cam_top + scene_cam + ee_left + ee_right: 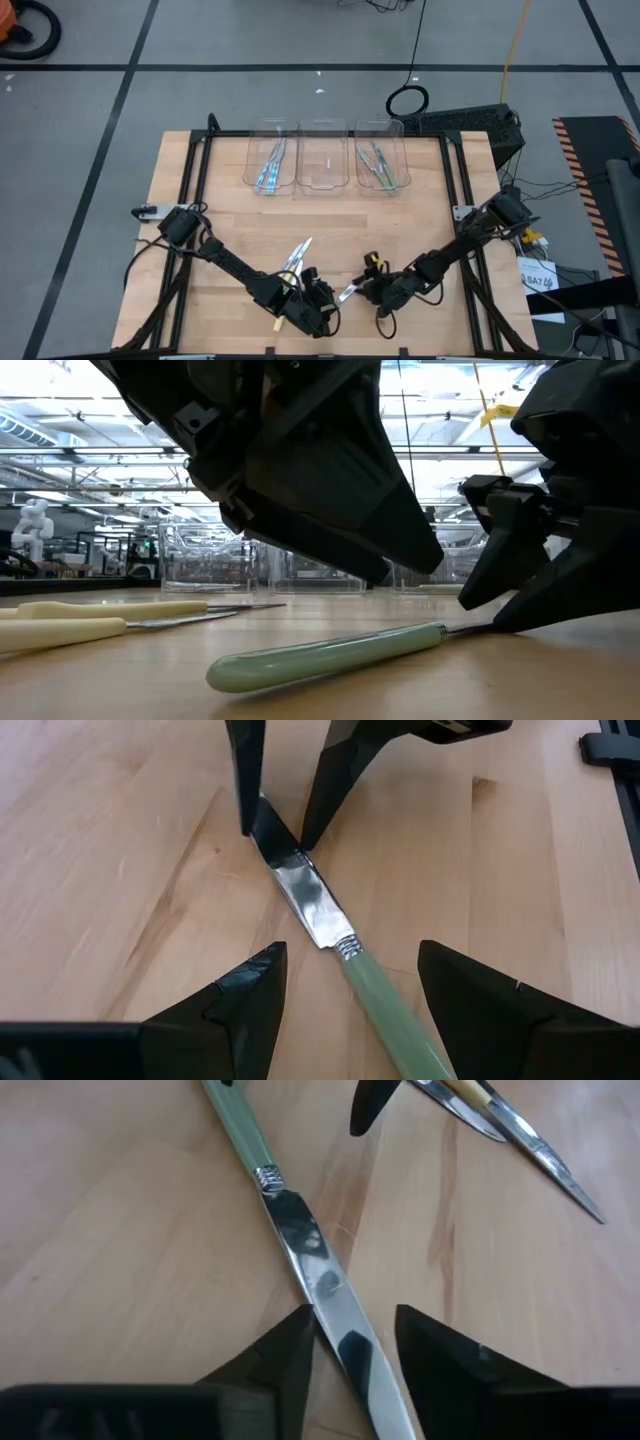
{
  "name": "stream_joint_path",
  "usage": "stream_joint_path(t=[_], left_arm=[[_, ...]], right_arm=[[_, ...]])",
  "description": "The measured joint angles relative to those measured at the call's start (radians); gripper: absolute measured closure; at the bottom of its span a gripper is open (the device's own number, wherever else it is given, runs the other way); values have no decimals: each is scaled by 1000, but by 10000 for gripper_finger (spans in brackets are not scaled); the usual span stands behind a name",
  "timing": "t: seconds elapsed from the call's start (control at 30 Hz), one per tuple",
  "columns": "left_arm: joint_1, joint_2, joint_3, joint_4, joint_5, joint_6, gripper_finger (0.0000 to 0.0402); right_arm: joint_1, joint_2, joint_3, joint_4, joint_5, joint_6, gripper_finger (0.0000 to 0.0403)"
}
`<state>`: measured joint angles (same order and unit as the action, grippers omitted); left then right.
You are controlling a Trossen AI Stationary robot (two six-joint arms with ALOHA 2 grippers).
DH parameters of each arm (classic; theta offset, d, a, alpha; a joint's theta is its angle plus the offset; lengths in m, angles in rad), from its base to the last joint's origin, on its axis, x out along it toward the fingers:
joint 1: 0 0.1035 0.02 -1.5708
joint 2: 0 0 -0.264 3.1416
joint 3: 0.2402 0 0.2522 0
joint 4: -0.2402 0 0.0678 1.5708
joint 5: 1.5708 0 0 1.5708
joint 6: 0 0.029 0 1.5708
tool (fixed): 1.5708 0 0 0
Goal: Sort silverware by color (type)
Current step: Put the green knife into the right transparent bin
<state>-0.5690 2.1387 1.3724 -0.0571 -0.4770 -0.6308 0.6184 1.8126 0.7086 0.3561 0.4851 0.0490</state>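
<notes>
A green-handled knife (345,293) lies flat on the wooden table near its front edge, with its handle (330,654) toward my left gripper and its blade (320,1280) toward my right. My left gripper (345,985) is open; its fingers stand on either side of the handle just behind the collar, clear of it. My right gripper (350,1325) comes in low from the table's right, its fingers narrowed around the blade toward its tip. Three pale yellow utensils (298,255) lie on the table just beyond. My right gripper straddles the knife's blade (335,1325) near its tip, slanting down from the table's right. One fingertip (300,1330) lies against the blade's edge. The other fingertip (405,1325) still shows a strip of wood between itself and the blade. The knife lies flat on the table.
Three clear bins stand in a row at the far side: the left bin (270,165) holds blue utensils, the right bin (380,165) holds green ones, and the middle bin (322,165) stands between them. Bare wood lies between the bins and the grippers.
</notes>
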Motion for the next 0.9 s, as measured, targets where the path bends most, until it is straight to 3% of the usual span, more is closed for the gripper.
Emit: stream_joint_path(t=[0.37,0.53,0.67,0.9], left_arm=[[0,0,0,-22,1,-1,167],[0,0,0,-22,1,-2,167],[0,0,0,-32,1,-2,167],[0,0,0,-47,1,-12,167]], right_arm=[[-37,1,0,-4,-85,-16,397],[-37,-3,0,-20,-70,-10,399],[-40,-33,0,-125,-12,39,401],[-42,-95,-2,-235,-13,75,402]])
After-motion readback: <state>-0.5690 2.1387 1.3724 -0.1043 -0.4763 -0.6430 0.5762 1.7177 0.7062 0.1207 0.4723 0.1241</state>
